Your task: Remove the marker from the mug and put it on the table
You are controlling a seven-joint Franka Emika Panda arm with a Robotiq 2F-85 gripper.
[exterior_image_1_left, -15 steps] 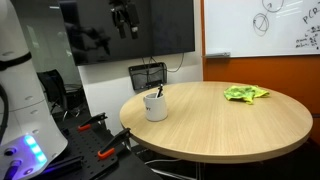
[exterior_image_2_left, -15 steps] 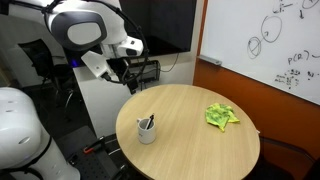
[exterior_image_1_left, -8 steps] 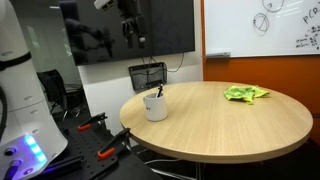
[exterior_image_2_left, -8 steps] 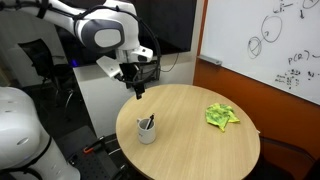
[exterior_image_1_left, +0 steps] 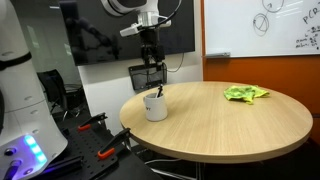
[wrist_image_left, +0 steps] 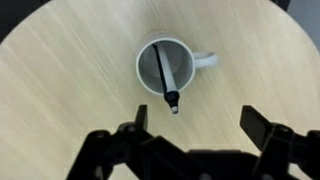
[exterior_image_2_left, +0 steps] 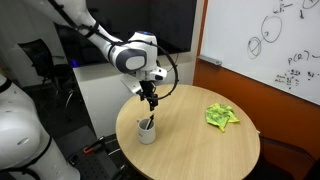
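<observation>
The black two-fingered tool (wrist_image_left: pixel 194 115) hangs with its jaws spread wide and nothing between them; in the wrist view its fingers (wrist_image_left: pixel 136 120) frame the lower edge of the picture, one on each side of bare wood. In both exterior views the tool (exterior_image_1_left: pixel 152 64) (exterior_image_2_left: pixel 150 100) points straight down above the mug, clear of it and not touching.

Right below stands the small white cylindrical mug (wrist_image_left: pixel 165 65), upright, its side handle turned to the right of the wrist picture. The slim whitish marker with a dark end (wrist_image_left: pixel 165 75) leans inside it; the dark tip rests over the rim on the side nearest the tool. In an exterior view the marker (exterior_image_1_left: pixel 158 93) pokes up past the rim of the mug (exterior_image_1_left: pixel 155 107); it is seen likewise from the other camera (exterior_image_2_left: pixel 148 123).

The mug (exterior_image_2_left: pixel 147 132) stands near the edge of the large round light tan wood-grain tabletop (exterior_image_1_left: pixel 220 125) (exterior_image_2_left: pixel 200 150). A crumpled bright green cloth (exterior_image_1_left: pixel 245 93) (exterior_image_2_left: pixel 220 115) lies well apart from it, toward the far side.

Behind the tabletop a white whiteboard (exterior_image_1_left: pixel 265 25) (exterior_image_2_left: pixel 270 50) carries hand-drawn circles and scribbled marks, too small to read. A dark wall screen (exterior_image_1_left: pixel 100 30) sits behind the arm; red-handled clamps (exterior_image_1_left: pixel 92 123) lie on the dark base below.
</observation>
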